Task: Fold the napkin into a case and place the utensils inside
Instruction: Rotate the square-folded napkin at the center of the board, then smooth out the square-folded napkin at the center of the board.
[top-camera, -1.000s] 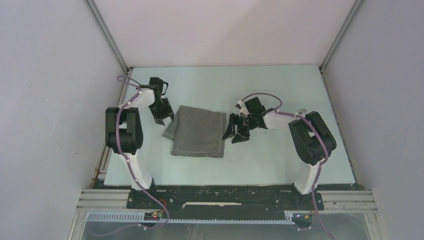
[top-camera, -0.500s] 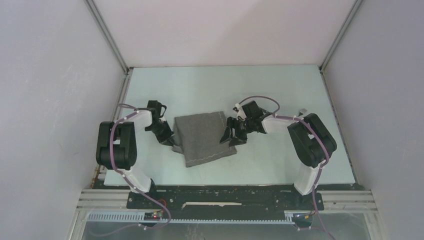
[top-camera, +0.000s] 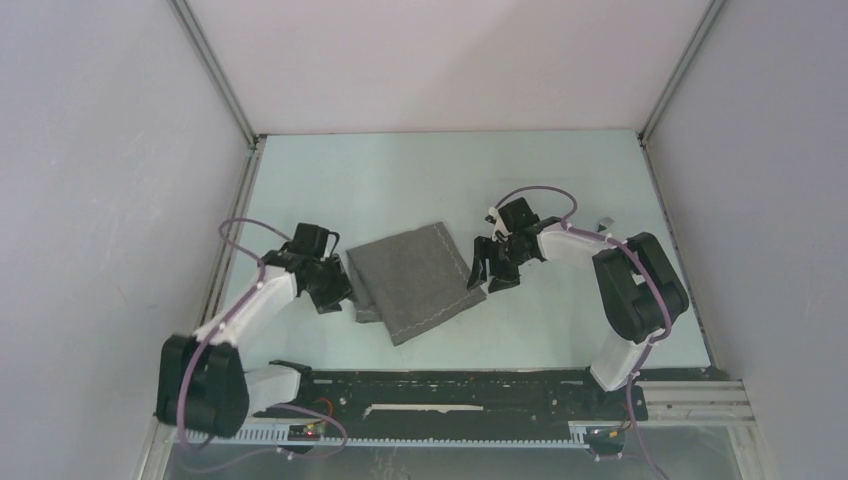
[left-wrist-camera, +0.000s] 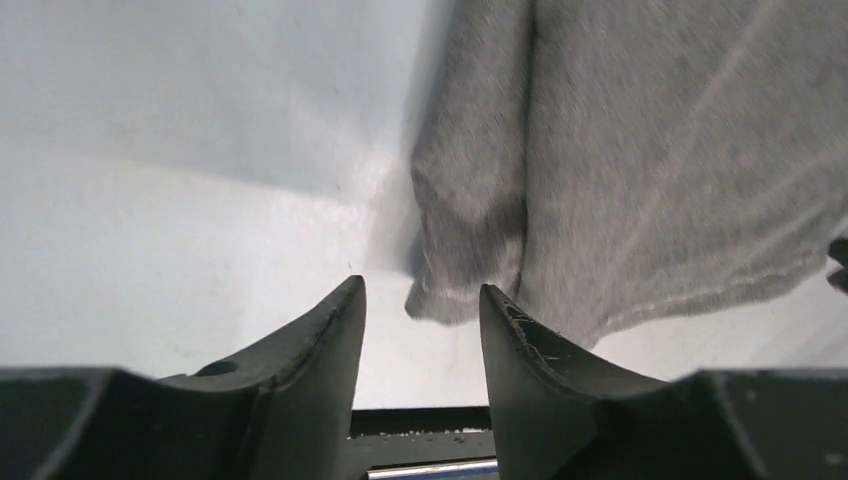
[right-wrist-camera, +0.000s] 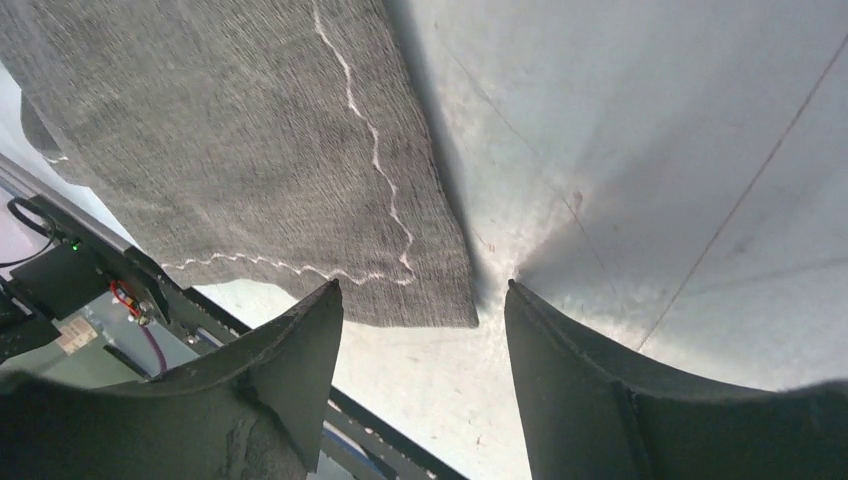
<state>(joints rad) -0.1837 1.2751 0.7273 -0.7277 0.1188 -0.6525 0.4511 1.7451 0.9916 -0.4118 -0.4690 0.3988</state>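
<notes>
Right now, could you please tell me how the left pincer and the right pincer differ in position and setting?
The left pincer faces a bunched, layered edge on the left of the napkin; the right pincer faces its flat, stitched right corner. The left pincer's jaws look closer together than the right pincer's. Both are open, empty and low over the table.

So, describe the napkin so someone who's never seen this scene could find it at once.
On the pale table, look between the left tool and the right tool. The napkin lies there folded, turned askew to the table's edges. It is the only fabric in view: grey weave with a pale stitched hem line.
</notes>
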